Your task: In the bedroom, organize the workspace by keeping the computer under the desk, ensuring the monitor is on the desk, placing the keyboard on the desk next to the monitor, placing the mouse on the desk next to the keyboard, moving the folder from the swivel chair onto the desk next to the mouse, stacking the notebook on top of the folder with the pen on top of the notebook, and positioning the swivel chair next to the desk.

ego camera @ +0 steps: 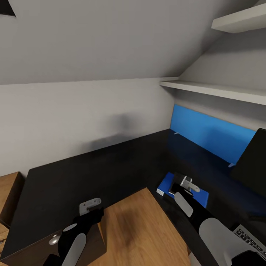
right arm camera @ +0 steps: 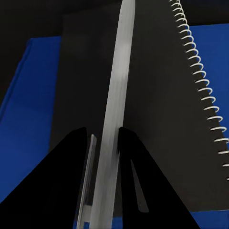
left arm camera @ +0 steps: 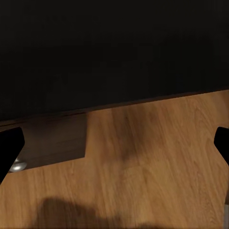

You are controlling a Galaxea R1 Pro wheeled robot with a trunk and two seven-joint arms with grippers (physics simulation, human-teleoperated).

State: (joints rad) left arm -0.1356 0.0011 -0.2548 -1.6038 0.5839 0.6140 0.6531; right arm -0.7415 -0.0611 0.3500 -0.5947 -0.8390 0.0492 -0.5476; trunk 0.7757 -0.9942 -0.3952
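The long black-topped desk (ego camera: pixel 111 166) runs into the corner under the sloping ceiling, its bright blue back panel (ego camera: pixel 210 133) standing along the far side beneath two white wall shelves (ego camera: pixel 218 89). On the desk near that panel lies the flat bright blue folder (ego camera: pixel 165 183), and the right gripper (ego camera: pixel 183 184) is down right over it at the end of its black and grey arm. From the right wrist camera, the thin dark grey notebook with a white spiral binding (right arm camera: pixel 157 109) lies flat on the blue folder (right arm camera: pixel 28 114), which shows around it on both sides, and the slim pale pen (right arm camera: pixel 117 109) runs lengthwise across the notebook's cover. The right gripper (right arm camera: pixel 104 143) has its two black fingers (right arm camera: pixel 71 191) closed up against the pen on either side, clamping it; whether the pen is touching the notebook or held just above it I cannot tell. The tilted black edge of the wide flat monitor (ego camera: pixel 253 159) shows on the desk to the right. The left gripper (ego camera: pixel 90 210) hangs low in front of the desk edge, above the light wooden floor (ego camera: pixel 144 229), and in the left wrist view its fingers (left arm camera: pixel 10 148) stand wide apart with nothing between them, the floor and the dark desk front beyond.
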